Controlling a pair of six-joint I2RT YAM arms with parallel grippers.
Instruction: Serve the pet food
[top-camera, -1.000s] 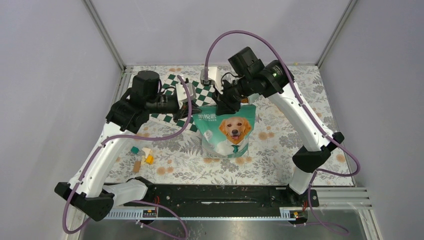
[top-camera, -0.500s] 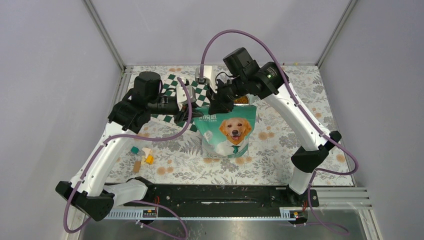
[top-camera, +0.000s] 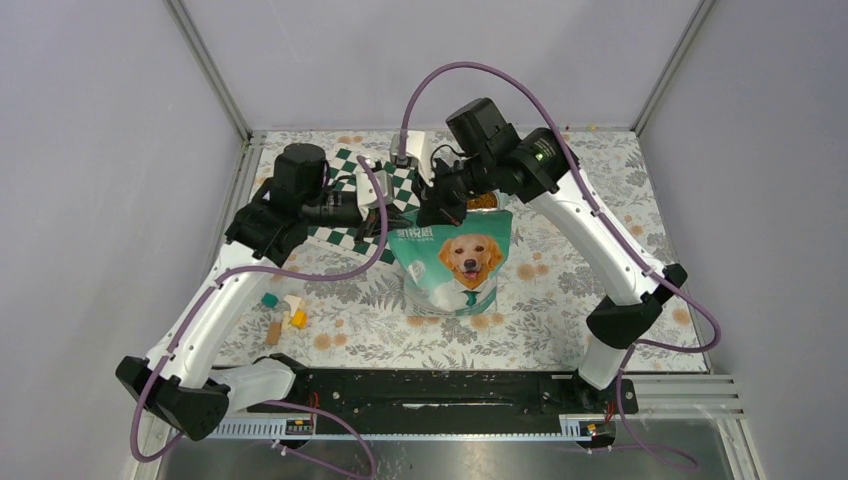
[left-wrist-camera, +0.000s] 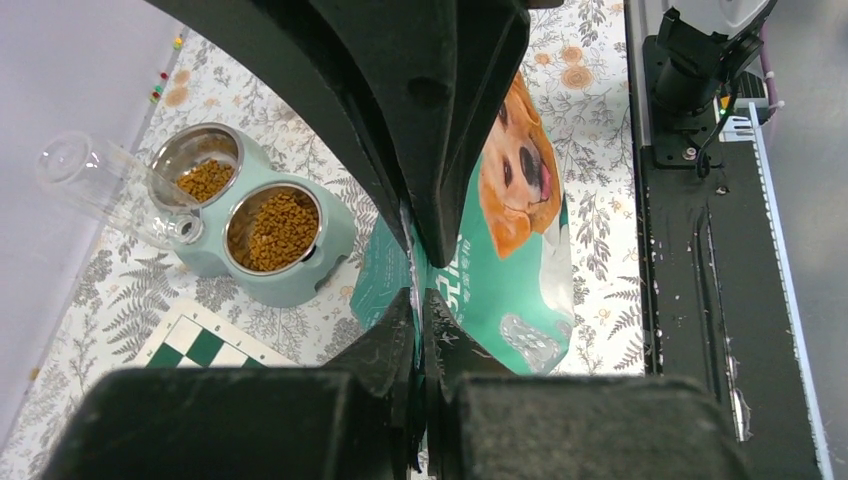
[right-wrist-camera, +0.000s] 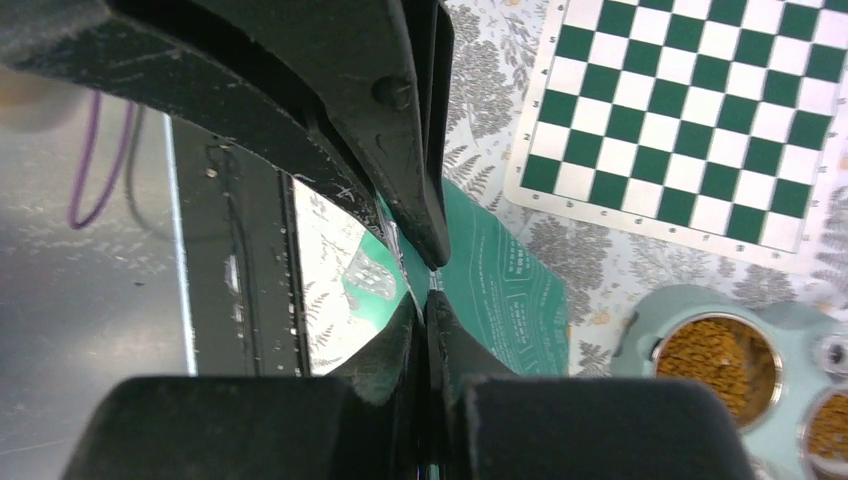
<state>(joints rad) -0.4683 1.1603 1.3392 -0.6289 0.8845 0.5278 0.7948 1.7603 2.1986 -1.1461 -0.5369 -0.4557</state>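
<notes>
Top view: left gripper (top-camera: 388, 226) and right gripper (top-camera: 437, 213) both clamped shut on top edge of upright bag (top-camera: 455, 262).
Left wrist: pet food (left-wrist-camera: 282, 230) in feeder (left-wrist-camera: 300, 290) just behind bag.
Right wrist: thin bag edge pinched at fingertips. Judgement: press top edge shut along its length, avoid tipping bag.

We see the pet food (left-wrist-camera: 283, 230) as small brown-orange dry pellets, lying loose in both round metal bowls (left-wrist-camera: 185, 155) of the pale green double feeder (left-wrist-camera: 290, 292). One bowl is nearly covered by a level heap. The other holds a smaller patch, with bare metal showing.
</notes>
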